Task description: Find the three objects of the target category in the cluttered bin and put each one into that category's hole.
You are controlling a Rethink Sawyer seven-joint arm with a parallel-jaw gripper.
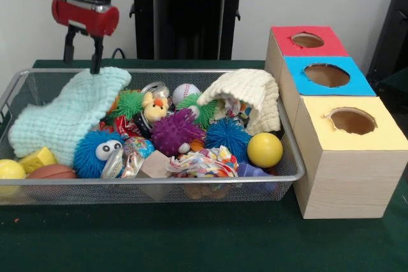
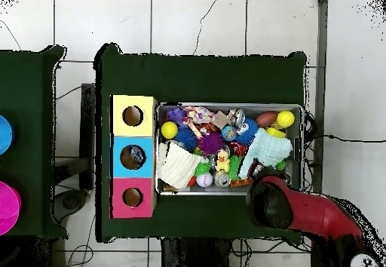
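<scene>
In the front view the gripper (image 1: 81, 55) hung at the far left corner of the bin (image 1: 290, 179), its two dark fingers (image 1: 97, 55) spread a little apart with nothing between them, one tip at the upper edge of a pale green cloth (image 1: 70, 116) draped over the bin's left part; whether it touched the cloth could not be told. The blue-topped hole (image 1: 326, 74) lay well to the right of the gripper, outside the bin, in the middle box of a row, between a red-topped hole (image 1: 307, 40) behind it and a yellow-topped hole (image 1: 352, 120) in front. This view showed the clutter in side relief: a cream cloth (image 1: 252, 97) humped at the far right, a purple spiky ball (image 1: 173, 132), a blue fuzzy ball with eyes (image 1: 99, 151), a yellow ball (image 1: 264, 150), a baseball (image 1: 185, 92).

In the overhead view the red arm (image 2: 313, 215) reached in from the lower right, and its black wrist hid the fingers. The bin (image 2: 304, 147) lay on the green table (image 2: 203, 75), the three boxes touching its left side, the blue-topped hole (image 2: 133, 157) across the bin from the arm. Here the green cloth (image 2: 265, 151) lay just above the wrist and the cream cloth (image 2: 179, 166) next to the boxes.
</scene>
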